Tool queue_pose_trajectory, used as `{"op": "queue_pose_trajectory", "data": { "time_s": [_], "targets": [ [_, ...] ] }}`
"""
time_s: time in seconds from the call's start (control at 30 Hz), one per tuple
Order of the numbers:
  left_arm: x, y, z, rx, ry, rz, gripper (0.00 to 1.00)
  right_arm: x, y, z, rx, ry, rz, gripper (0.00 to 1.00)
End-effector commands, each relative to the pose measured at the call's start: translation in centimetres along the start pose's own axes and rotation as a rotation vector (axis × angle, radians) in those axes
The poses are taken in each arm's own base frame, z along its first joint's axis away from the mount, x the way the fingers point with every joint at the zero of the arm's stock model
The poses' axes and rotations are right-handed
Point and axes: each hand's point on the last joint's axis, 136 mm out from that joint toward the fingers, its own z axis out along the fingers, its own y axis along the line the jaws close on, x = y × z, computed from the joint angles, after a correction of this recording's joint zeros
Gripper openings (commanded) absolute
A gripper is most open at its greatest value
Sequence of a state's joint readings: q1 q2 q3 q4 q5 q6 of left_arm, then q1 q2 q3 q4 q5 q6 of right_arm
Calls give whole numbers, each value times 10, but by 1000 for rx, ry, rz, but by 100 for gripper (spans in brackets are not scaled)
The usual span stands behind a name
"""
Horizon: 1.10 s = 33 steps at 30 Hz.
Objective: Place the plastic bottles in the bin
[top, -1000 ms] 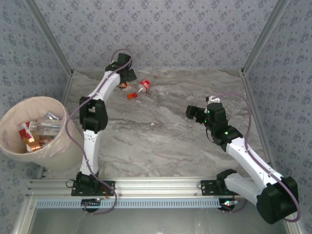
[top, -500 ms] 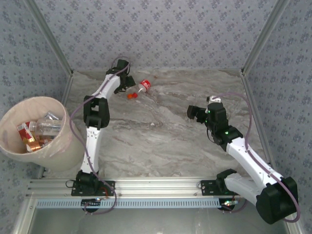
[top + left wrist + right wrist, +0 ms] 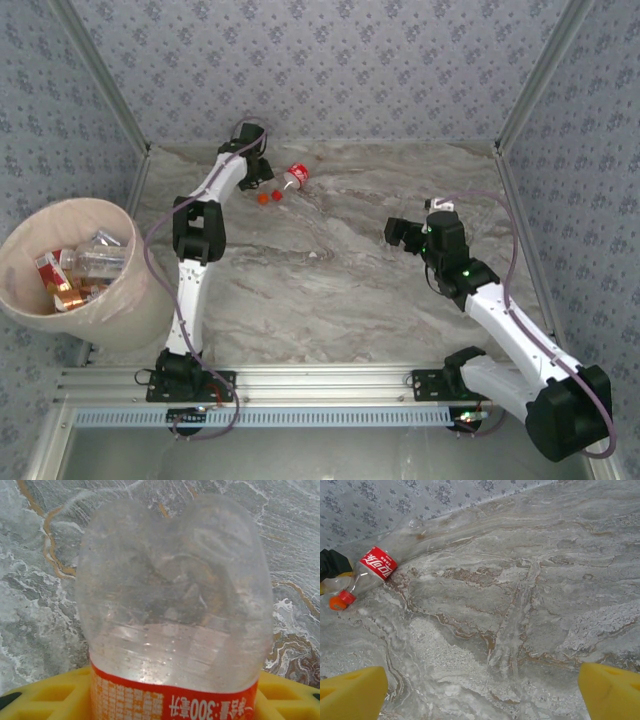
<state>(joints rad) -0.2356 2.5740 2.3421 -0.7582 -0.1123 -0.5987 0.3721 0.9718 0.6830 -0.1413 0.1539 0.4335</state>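
Yellow pads (image 3: 45, 700) of the left gripper (image 3: 172, 702) press against both sides of an orange-labelled bottle (image 3: 175, 595) at its label band, so we read the jaws as gripping it. Its crushed clear body sticks out ahead of them over the marble table (image 3: 330, 270), left of centre near the back. We judge the step in hand to be securing this bottle. The thin dented wall will give under pressure, so we would want a firm squeeze and a straight lift before any swing. That lift should also stay off the red-labelled bottle (image 3: 296, 175) lying just beside it.

The right gripper (image 3: 482, 687) hangs over bare marble with its fingers (image 3: 350, 692) spread wide and nothing between them, well apart from both bottles.

The bin (image 3: 125, 305) stands off the table's left edge near the arm bases, well away from the held bottle. It already holds a pile of bottles, some with red and orange labels and at least one clear. We would carry the bottle fully past the rim before letting go.
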Motion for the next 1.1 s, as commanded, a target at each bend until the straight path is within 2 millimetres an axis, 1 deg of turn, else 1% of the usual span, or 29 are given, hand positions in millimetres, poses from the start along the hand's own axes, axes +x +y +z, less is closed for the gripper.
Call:
{"op": "queue_pose_trajectory", "data": {
  "time_s": [0.0,0.1,0.13,0.2,0.33,0.37,0.5,0.63,0.73,0.8,0.87,0.9,0.97,1.03,1.07],
  "targets": [
    [-12,-5,-34,37,-27,40,54,-7,-5,-6,22,-26,17,100],
    [-15,-5,-50,61,-59,54,53,-7,-6,-7,21,-32,22,100],
    [-13,-3,-54,59,-58,57,52,-7,-6,-8,22,-34,24,100],
    [-16,-3,-66,79,-95,59,52,-6,-6,-9,19,-36,26,100],
    [-13,1,-86,102,-124,54,50,-7,-2,-10,-9,-46,31,100],
    [-9,3,-90,109,-120,49,50,-8,0,-10,-23,-54,33,100],
    [-4,-2,-125,169,-159,43,50,-18,10,-12,-79,-110,31,100],
    [4,-9,-164,212,-201,66,49,-21,23,-13,-158,-137,26,100],
    [15,-14,-196,257,-225,75,47,-24,40,-16,-257,-163,5,100],
    [27,-21,-218,297,-236,99,47,-27,55,-20,-343,-192,-25,100],
    [37,-24,-240,318,-250,126,47,-28,65,-23,-394,-221,-41,100],
    [40,-23,-252,325,-262,135,47,-29,69,-25,-412,-235,-44,100],
    [46,-19,-269,342,-274,136,47,-30,74,-26,-433,-252,-48,100],
    [50,-13,-285,354,-287,131,47,-31,76,-25,-440,-256,-50,100],
    [50,-9,-296,359,-300,133,47,-31,78,-25,-445,-257,-53,100]
  ]
}}
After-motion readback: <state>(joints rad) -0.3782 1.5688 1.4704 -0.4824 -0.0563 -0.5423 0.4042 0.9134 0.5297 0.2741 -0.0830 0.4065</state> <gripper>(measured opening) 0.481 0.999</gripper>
